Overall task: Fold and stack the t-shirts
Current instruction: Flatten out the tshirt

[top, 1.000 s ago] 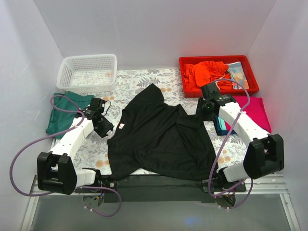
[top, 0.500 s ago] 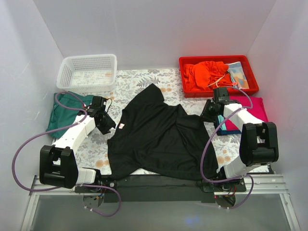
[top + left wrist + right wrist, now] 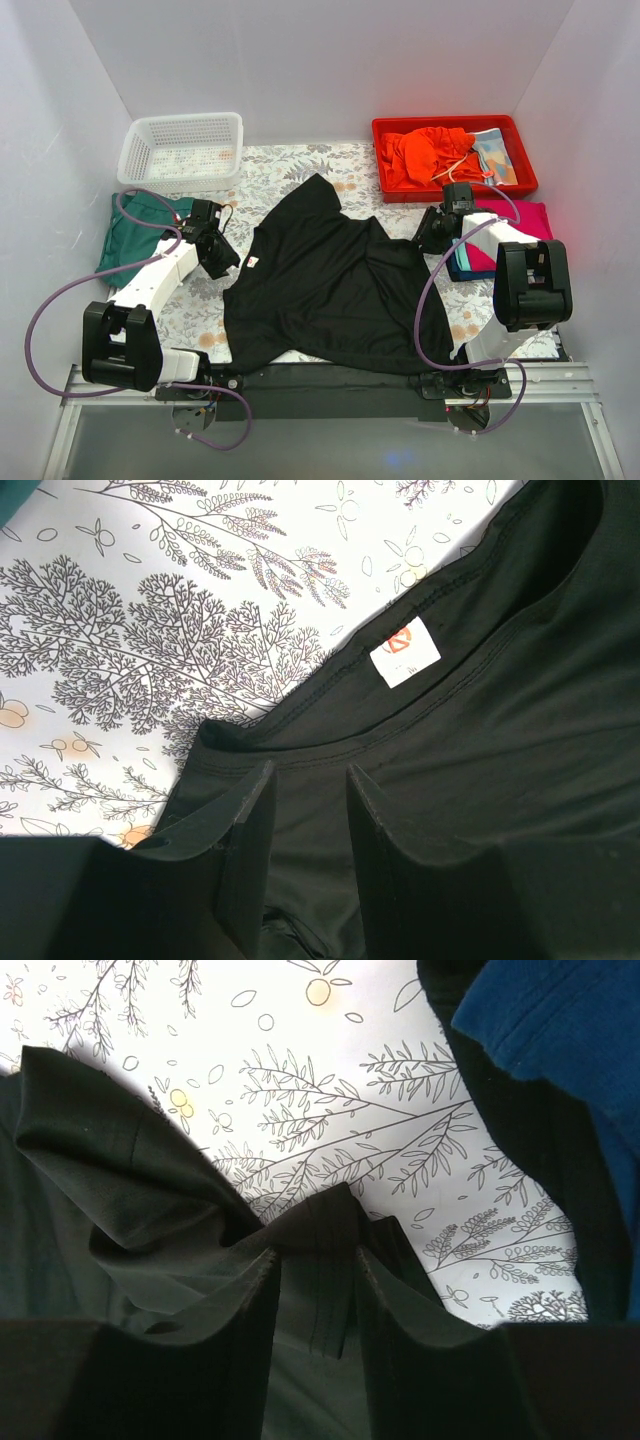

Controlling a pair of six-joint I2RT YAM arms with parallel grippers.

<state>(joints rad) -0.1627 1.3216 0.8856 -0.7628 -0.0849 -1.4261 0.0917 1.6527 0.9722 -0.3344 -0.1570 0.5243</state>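
Black t-shirt [image 3: 330,290]: spread open, rumpled, white neck label [image 3: 406,650]. Left gripper [image 3: 310,780] hovers near its collar edge; right gripper [image 3: 318,1260] is open at its bunched sleeve.

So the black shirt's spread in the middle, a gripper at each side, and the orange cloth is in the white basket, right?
No: the orange cloth lies in the red tray at back right, not the white basket; the top view shows it. The black shirt is spread in the middle, left gripper and right gripper at its sides.

left end effector [image 3: 308,778] hovering over black shirt [image 3: 330,290], right end effector [image 3: 318,1260] open at it, both wrists low
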